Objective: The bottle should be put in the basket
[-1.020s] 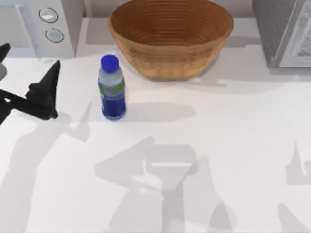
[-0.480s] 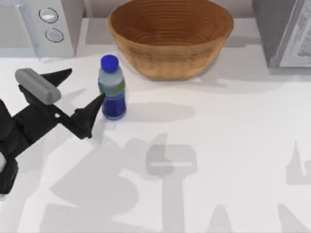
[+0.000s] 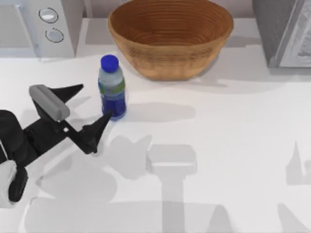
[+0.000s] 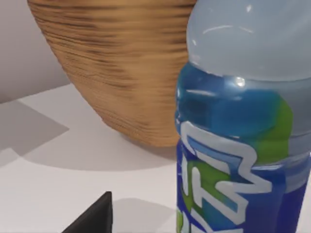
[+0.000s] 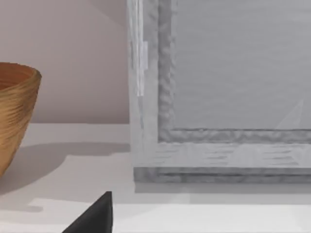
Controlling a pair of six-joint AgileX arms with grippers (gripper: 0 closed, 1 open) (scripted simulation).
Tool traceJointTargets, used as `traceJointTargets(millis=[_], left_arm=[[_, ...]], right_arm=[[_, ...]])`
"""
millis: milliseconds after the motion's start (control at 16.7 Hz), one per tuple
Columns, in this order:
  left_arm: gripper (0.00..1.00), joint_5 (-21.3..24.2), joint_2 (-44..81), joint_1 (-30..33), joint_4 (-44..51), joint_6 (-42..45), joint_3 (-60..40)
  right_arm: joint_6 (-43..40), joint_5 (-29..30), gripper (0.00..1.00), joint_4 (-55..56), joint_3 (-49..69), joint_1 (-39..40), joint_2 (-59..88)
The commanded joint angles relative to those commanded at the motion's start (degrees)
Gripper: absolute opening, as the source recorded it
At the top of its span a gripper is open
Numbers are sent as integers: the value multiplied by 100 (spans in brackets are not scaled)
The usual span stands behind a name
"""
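Observation:
The bottle (image 3: 112,87) stands upright on the white table, blue cap up, just left of and in front of the basket (image 3: 170,36), a big brown woven bowl at the back centre. My left gripper (image 3: 95,103) is open and low at the bottle's left, pointing at it. One fingertip (image 3: 108,118) is by the bottle's base and the other (image 3: 77,89) lies farther left. The left wrist view has the bottle (image 4: 243,126) very near, with the basket wall (image 4: 121,68) behind it. One black finger (image 5: 95,217) of my right gripper sits off-centre in the right wrist view.
A white appliance with two round knobs (image 3: 43,24) stands at the back left. A grey cabinet (image 3: 286,29) stands at the back right and is close in the right wrist view (image 5: 233,97). The table's front and right are bare.
My left arm has come in from the left edge and turned its open gripper toward the bottle, moving closer to it. The bottle and the basket have not moved.

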State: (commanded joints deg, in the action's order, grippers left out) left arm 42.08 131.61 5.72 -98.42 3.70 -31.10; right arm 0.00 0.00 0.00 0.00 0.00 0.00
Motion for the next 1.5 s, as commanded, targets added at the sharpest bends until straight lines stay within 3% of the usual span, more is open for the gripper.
traceJointTargets(millis=[300,720,1020,1500], left_arm=[[100,-49,2,30,75,-2,-68],[100,-692,244,695,917,-33,-1190],[100,-783,278,787,1036,-37,-1346],[40,-783,278,787,1036,-37,-1346]], right_arm=[[0,0,100,0,0,0,0],[0,0,100,0,0,0,0],[0,0,100,0,0,0,0],[0,0,100,0,0,0,0]])
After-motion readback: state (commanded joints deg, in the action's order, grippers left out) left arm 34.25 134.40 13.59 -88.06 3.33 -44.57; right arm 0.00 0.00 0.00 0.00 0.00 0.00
